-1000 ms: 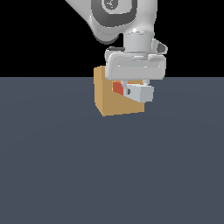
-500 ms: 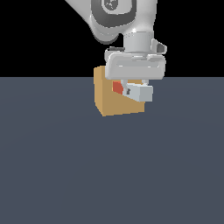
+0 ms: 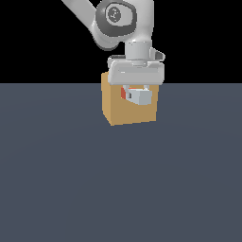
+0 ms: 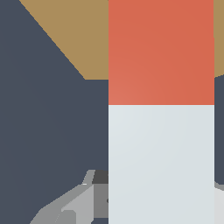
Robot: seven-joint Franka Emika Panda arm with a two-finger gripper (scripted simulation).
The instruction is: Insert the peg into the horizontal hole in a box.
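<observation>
Peg sits clamped in the closed gripper, red end toward the box face (the hole itself is hidden behind it). A slight misalignment could jam the tip against the face and push the box away.

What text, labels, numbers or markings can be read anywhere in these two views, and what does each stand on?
None: no readable text, number or sign in either view.
The box is plain tan.
The peg shows only a red-orange end and a white length, unmarked.
The gripper and the arm are bare grey and white; the round joint cap carries a small mark, not a legible sign.
The floor is flat blue-grey.
</observation>
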